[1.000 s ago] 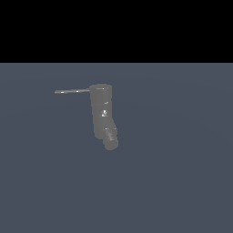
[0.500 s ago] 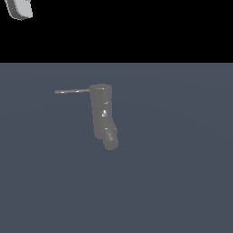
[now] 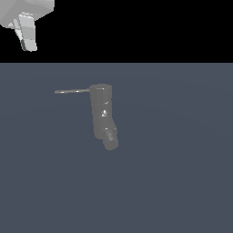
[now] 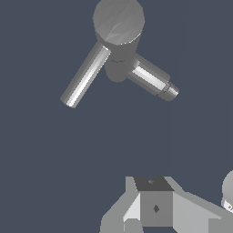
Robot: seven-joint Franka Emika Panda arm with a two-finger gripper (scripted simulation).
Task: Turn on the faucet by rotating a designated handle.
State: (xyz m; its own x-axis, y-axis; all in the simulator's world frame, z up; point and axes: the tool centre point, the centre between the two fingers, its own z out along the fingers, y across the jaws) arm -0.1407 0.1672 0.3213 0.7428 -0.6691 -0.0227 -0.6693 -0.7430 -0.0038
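Only a corner of the white robot shows in the exterior view, cut off by the frame's top and left edges: a blocky pale housing with one finger of the claw (image 3: 27,38) hanging below it, so whether the claw is spread or pressed together cannot be told. In the wrist view the claw appears only as grey angular blocks at the frame edge, its fingertips out of sight. The faucet (image 3: 102,113) stands on the flat slate-blue bench (image 3: 182,182), a dark grey upright cylinder with small glints and a short, thick spout stub angled off its lower end. Seen from the wrist, its faceted round cap (image 4: 119,20) faces the camera. The handle (image 3: 72,91) is a thin, straight, pale metallic rod projecting from the faucet's top toward the exterior view's left. The claw hangs well apart from the handle, and bare bench surrounds the faucet on every side.
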